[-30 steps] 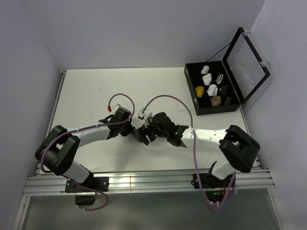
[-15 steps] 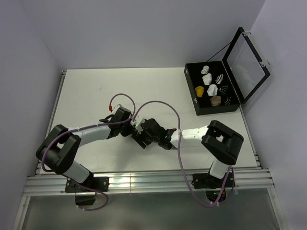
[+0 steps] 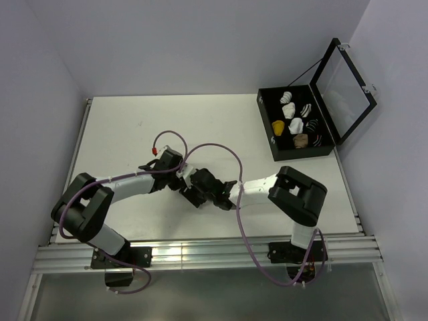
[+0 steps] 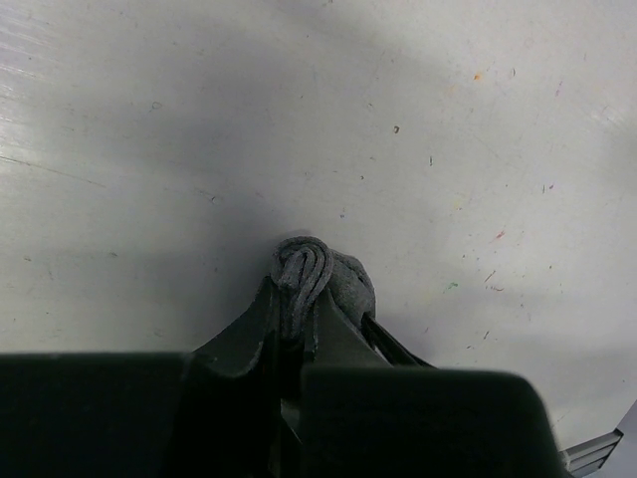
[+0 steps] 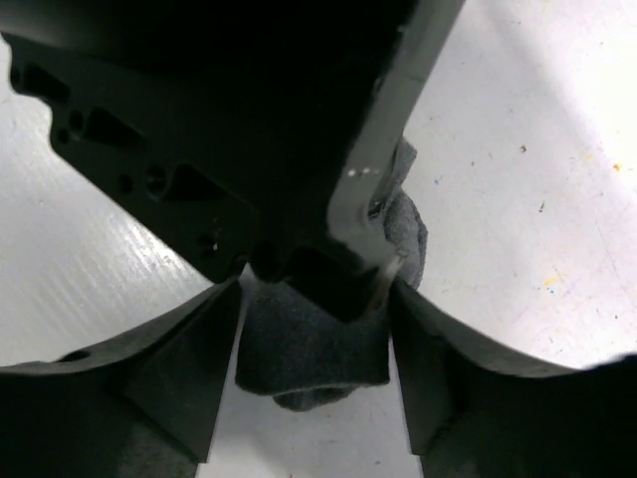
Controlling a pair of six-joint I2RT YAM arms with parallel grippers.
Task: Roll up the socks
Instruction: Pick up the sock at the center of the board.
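The grey sock (image 4: pixel 320 267) is a small bundle, pinched between the shut fingers of my left gripper (image 4: pixel 296 299) just above the white table. In the right wrist view the same bundle (image 5: pixel 314 354) hangs under the left gripper's dark body (image 5: pixel 199 149). The open fingers of my right gripper (image 5: pixel 315 299) stand on either side of the bundle, close to its flanks. From above, the left gripper (image 3: pixel 185 181) and right gripper (image 3: pixel 198 192) meet at the table's middle and hide the sock. A mustard-yellow bundle (image 3: pixel 278 126) lies in the black box.
An open black box (image 3: pixel 266 124) stands at the back right, its lid (image 3: pixel 344 77) raised. It holds several white, striped and tan sock bundles. Purple cables loop over both arms. The table's near edge is a metal rail (image 3: pixel 200 254).
My right arm has folded in and slid its gripper left, so its fingers now straddle the grey bundle. The left gripper has stayed put, holding the sock.
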